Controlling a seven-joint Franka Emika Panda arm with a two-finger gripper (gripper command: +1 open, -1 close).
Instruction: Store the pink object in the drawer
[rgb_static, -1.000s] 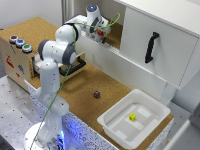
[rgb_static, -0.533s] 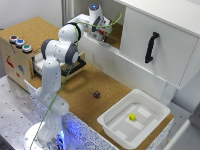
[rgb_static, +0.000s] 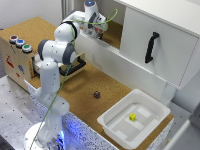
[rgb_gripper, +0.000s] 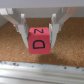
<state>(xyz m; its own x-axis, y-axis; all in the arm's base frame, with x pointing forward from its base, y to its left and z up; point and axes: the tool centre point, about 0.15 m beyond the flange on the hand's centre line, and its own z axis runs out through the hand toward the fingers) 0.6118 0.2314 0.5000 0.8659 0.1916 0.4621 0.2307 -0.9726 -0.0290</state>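
Note:
The wrist view shows the pink object (rgb_gripper: 38, 40), a reddish-pink block with black letters, held between my gripper's (rgb_gripper: 38, 35) two fingers above a cork surface. In the exterior view my gripper (rgb_static: 97, 30) hangs high over the cork shelf beside the white cabinet, and the block shows as a small red patch there. The drawer (rgb_static: 79, 64), light plywood with a black bar handle, stands pulled out of the wooden box (rgb_static: 15, 57). My arm's upper links partly cover it. It lies well toward the exterior view's left of my gripper.
A small dark maroon piece (rgb_static: 96, 94) lies on the cork floor. A white tray (rgb_static: 112, 124) at the front right holds a yellow cube (rgb_static: 132, 117). The big white cabinet door with its black handle (rgb_static: 151, 47) stands to the exterior view's right of the gripper.

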